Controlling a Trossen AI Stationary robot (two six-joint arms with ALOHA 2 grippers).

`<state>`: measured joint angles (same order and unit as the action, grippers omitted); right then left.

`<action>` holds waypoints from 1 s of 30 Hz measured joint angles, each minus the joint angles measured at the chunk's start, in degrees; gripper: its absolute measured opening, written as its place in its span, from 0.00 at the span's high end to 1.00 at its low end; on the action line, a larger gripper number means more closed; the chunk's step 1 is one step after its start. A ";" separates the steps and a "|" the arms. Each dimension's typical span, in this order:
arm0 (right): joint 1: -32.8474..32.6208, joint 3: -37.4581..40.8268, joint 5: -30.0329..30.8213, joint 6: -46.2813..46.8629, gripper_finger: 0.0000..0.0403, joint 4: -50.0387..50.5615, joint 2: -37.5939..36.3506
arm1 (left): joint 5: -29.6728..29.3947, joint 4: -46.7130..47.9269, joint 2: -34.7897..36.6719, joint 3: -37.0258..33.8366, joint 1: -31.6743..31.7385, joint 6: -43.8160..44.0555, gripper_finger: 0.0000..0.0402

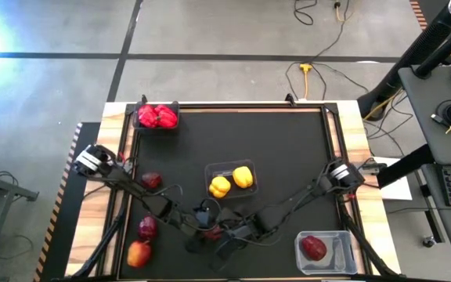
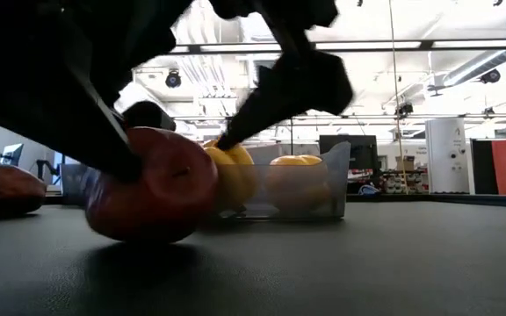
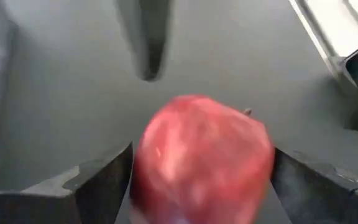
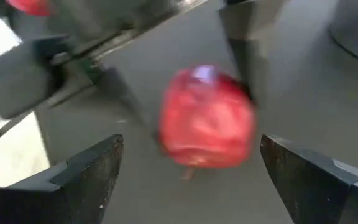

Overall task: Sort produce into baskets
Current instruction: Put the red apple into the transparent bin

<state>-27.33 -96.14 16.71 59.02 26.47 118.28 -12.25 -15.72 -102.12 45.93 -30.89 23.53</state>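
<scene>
A dark red apple point(image 1: 212, 233) sits near the table's front edge, between my two grippers; it also shows in the low view point(image 2: 152, 186). My left gripper point(image 1: 207, 227) is shut on it point(image 3: 201, 162). My right gripper point(image 1: 233, 239) is open just to the apple's right and faces it point(image 4: 207, 118) without touching. A dark grey basket point(image 1: 156, 106) at the far left holds red peppers point(image 1: 156, 117). A clear basket point(image 1: 210, 171) at mid-table holds two yellow peppers point(image 1: 232, 182). A clear basket point(image 1: 343, 252) at the front right holds one apple point(image 1: 313, 247). My left gripper pinches the apple's two opposite sides point(image 3: 143, 168) between its two fingers, one finger point(image 4: 126, 102) on each flank. The fingers slant down from the table's left. In the low view the apple's underside point(image 2: 143, 235) is at the black mat; touching or just clear, I cannot tell.
Three loose apples lie on the mat at the left: one point(image 1: 152, 180) at mid-depth, two point(image 1: 147, 228) point(image 1: 139, 253) near the front edge. Both arms cross the front half of the table. The mat's far middle and right show bare.
</scene>
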 joint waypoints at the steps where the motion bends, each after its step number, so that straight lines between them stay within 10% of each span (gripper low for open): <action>1: 0.14 -0.39 0.05 -1.34 0.08 -0.27 0.19 | -0.27 0.93 0.68 -0.08 -0.05 0.00 0.15; 30: 3.48 -6.99 1.09 -18.63 0.08 -4.75 9.95 | -7.25 25.22 15.86 -3.15 -5.60 8.07 0.15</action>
<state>-23.86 -103.13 17.80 40.40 21.72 128.22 -19.49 9.50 -86.26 42.78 -36.49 31.60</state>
